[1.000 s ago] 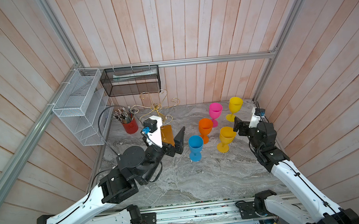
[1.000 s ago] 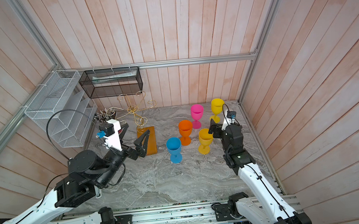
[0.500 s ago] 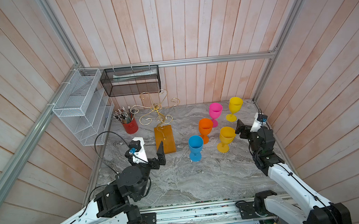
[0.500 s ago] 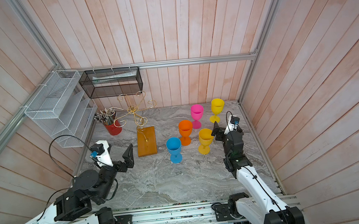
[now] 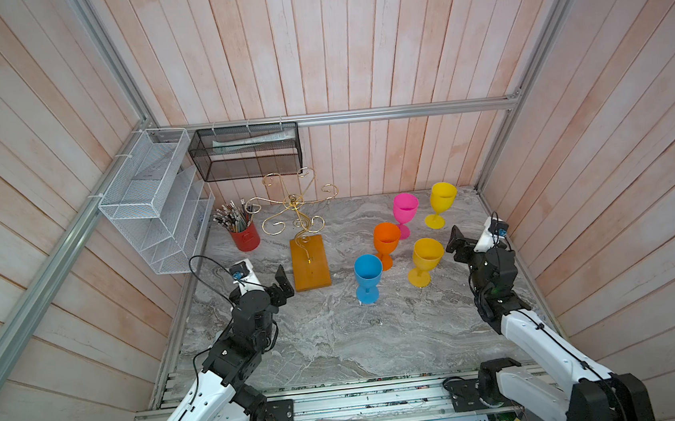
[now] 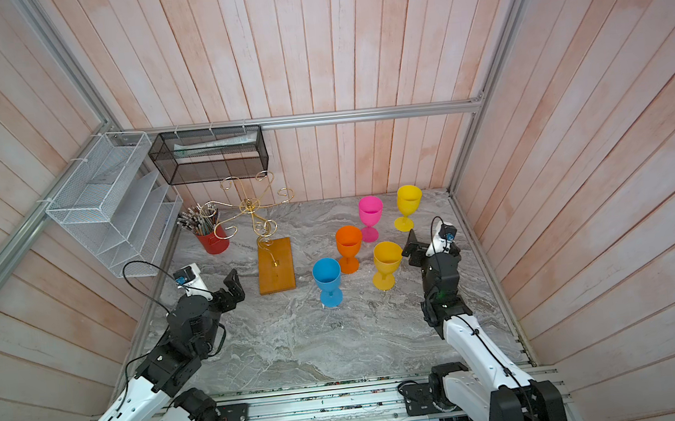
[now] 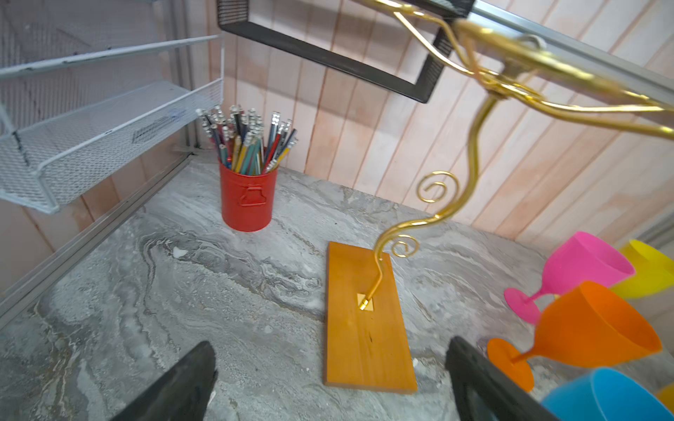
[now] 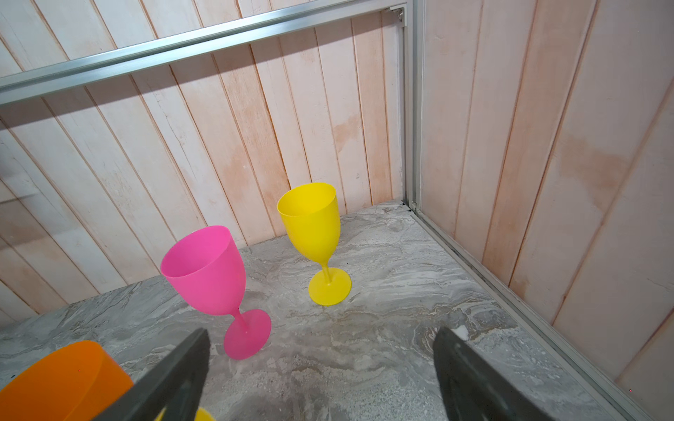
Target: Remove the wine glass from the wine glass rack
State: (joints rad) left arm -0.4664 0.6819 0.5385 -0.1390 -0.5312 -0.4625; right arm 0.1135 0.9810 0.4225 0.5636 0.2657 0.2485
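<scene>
The wine glass rack (image 5: 293,202), thin gold wire on an orange-brown wooden base (image 5: 310,264), stands left of centre with bare arms. Several plastic wine glasses stand upright on the marble to its right: pink (image 5: 406,209), yellow (image 5: 443,198), orange (image 5: 387,238), a second yellow one (image 5: 427,253) and blue (image 5: 368,269). My left gripper (image 5: 276,287) is open and empty, just left of the base's near end (image 7: 364,346). My right gripper (image 5: 470,245) is open and empty, right of the front yellow glass, facing the pink glass (image 8: 204,269) and the back yellow glass (image 8: 310,218).
A red cup of pencils (image 5: 244,236) stands left of the rack. A white mesh shelf (image 5: 152,207) hangs on the left wall and a black mesh basket (image 5: 247,152) on the back wall above the rack. Wooden walls close in on three sides.
My left gripper has drawn back from the rack's base toward the front left and sunk lower. The right gripper has pulled back a little. Rack and glasses have not moved.
</scene>
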